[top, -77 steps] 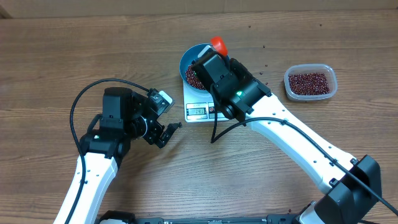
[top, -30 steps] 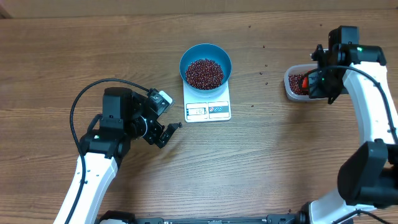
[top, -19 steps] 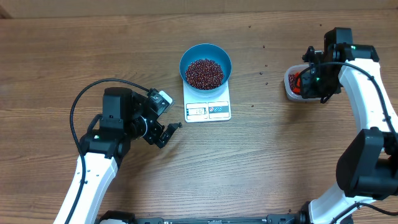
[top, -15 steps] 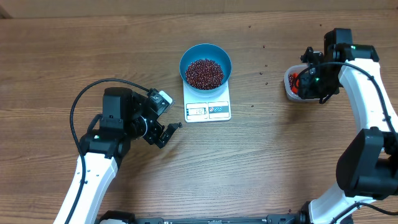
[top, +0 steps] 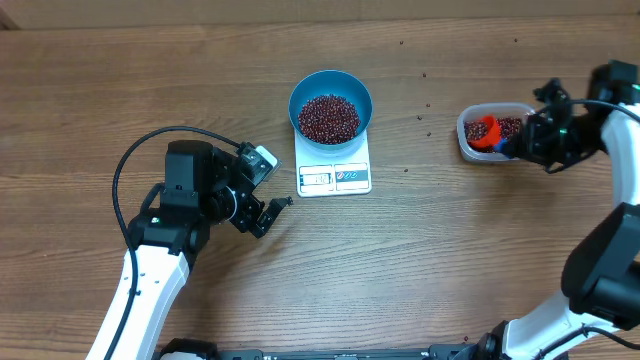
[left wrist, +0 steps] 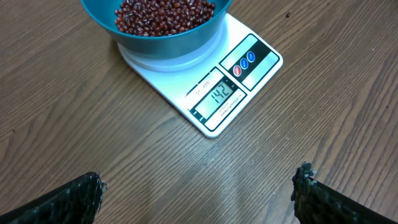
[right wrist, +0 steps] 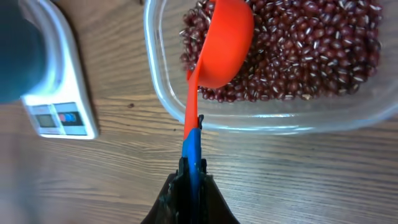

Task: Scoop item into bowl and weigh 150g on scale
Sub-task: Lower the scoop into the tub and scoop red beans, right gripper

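Note:
The blue bowl (top: 331,84) stands on the white scale (top: 335,177) at table centre, with a heap of red-brown beans (top: 329,117) in it. In the left wrist view the bowl (left wrist: 163,38) sits at the top and the scale (left wrist: 252,59) displays 142. At the right, a clear tub (top: 523,108) holds more beans (right wrist: 311,50). My right gripper (top: 520,143) (right wrist: 192,165) is shut on the blue handle of an orange scoop (top: 486,130) (right wrist: 222,43), whose cup lies over the beans at the tub's left end. My left gripper (top: 262,215) (left wrist: 199,180) stands open over bare wood, near the scale's front left.
A few loose beans (top: 420,117) lie scattered on the wood between the scale and the tub. The tub's rim (right wrist: 163,99) stands between my right gripper and the scoop's cup. The scale (right wrist: 59,106) shows at the left of the right wrist view.
My right arm carried the scoop from over the bowl to the tub, then drew back to the right, leaving the cup at the tub's left end. The left arm has not moved.

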Robot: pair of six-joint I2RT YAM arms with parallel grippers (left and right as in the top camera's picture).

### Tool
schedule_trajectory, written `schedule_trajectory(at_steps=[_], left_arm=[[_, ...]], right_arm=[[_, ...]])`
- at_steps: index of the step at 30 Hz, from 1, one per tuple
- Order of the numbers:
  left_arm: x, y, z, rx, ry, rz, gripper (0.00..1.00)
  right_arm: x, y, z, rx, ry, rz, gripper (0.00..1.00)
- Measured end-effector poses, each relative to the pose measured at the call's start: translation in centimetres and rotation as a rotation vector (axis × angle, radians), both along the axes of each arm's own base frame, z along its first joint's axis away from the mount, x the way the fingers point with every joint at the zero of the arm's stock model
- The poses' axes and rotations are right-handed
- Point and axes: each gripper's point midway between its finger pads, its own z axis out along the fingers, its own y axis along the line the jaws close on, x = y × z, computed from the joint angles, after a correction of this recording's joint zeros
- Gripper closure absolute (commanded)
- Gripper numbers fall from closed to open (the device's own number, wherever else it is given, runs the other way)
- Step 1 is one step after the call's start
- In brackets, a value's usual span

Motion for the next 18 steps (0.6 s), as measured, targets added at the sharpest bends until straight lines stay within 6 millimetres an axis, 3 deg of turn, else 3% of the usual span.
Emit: schedule_trajectory(at_steps=[8,18], left_arm=[[0.0,0.0,0.0,0.000,0.000,0.000,0.00],[0.0,0.0,0.0,0.000,0.000,0.000,0.00]], right_arm=[[-0.7,-1.5,0.7,0.086,-0.014,-0.063,0.96],[-0.2,0.7,2.7,0.238,-0.115,0.009,0.96]])
